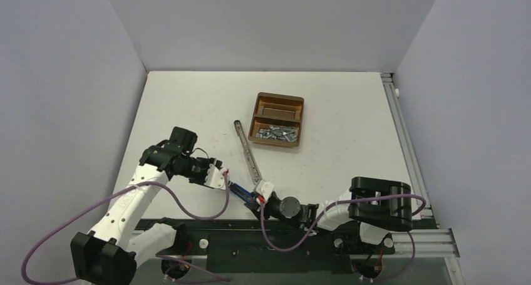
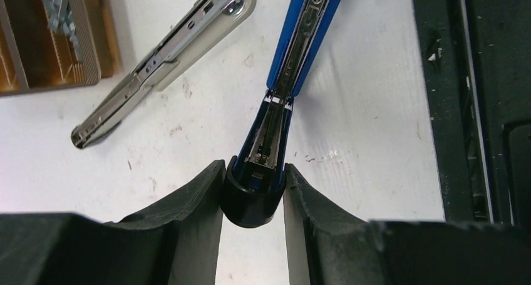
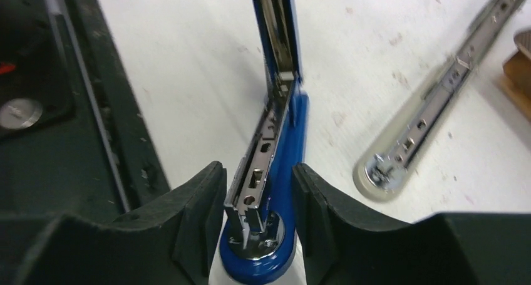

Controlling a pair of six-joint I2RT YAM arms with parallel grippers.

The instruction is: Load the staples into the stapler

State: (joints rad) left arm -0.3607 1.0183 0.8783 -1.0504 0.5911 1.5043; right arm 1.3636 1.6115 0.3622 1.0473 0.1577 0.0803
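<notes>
A blue stapler (image 1: 245,194) is held up, opened out flat, near the table's front edge, between my two grippers. My left gripper (image 1: 226,180) is shut on its black-tipped cover end (image 2: 253,200), the fingers pressing both sides. My right gripper (image 1: 264,194) is closed around the other end, the blue base with its chrome anvil (image 3: 263,247); the metal magazine (image 3: 263,147) stands slightly raised there. The staples (image 1: 278,133) lie in a loose silver pile in the near compartment of a wooden tray (image 1: 279,98), farther back; they also show in the left wrist view (image 2: 59,9).
A second, grey-beige stapler (image 1: 247,152) lies opened flat on the table between the tray and the blue stapler; it also shows in the left wrist view (image 2: 169,53) and the right wrist view (image 3: 432,103). The black mounting plate (image 1: 250,241) runs along the front edge.
</notes>
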